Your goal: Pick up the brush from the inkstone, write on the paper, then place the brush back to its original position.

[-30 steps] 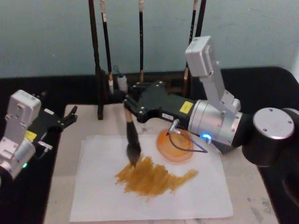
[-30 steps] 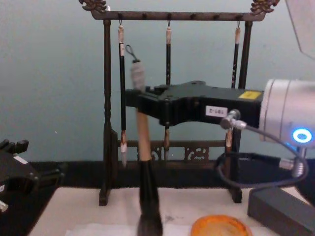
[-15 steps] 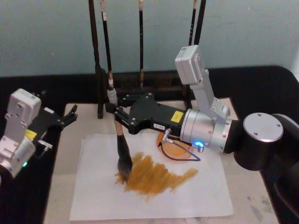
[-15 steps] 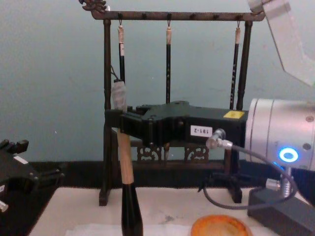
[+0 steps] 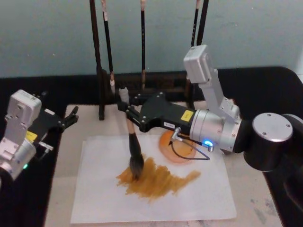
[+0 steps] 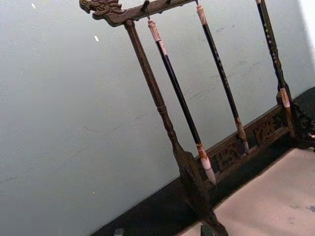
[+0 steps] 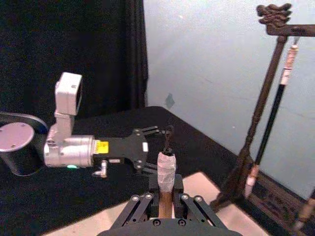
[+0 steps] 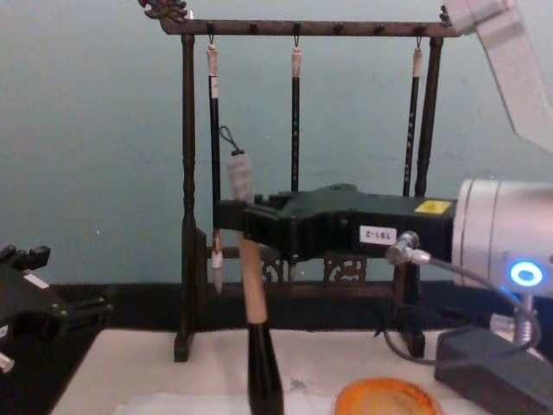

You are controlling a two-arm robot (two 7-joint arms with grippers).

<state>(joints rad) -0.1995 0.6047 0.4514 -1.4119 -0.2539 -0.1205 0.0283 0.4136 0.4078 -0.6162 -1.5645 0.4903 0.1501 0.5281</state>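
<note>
My right gripper (image 5: 128, 114) is shut on the tan handle of the brush (image 5: 134, 146), which stands nearly upright. Its dark tuft touches the left part of the ochre strokes (image 5: 161, 182) on the white paper (image 5: 94, 198). The orange inkstone (image 5: 182, 152) sits at the paper's far right edge, under the right wrist and partly behind a cable. In the chest view the brush (image 8: 253, 290) hangs from the gripper (image 8: 246, 223), left of the inkstone (image 8: 384, 399). The right wrist view shows the taped handle end (image 7: 166, 169) between the fingers (image 7: 134, 199). My left gripper (image 5: 72, 117) is parked open at the mat's left edge.
A dark wooden rack (image 5: 101, 71) with three thin hanging brushes (image 8: 295, 130) stands behind the paper, close behind the right gripper. A grey block (image 8: 492, 367) lies at the right. A beige mat (image 5: 61, 189) lies under the paper on a black table.
The right gripper swept the brush left across the strokes, then back right and slightly away. The tuft is again on the painted patch. The left arm has not moved.
</note>
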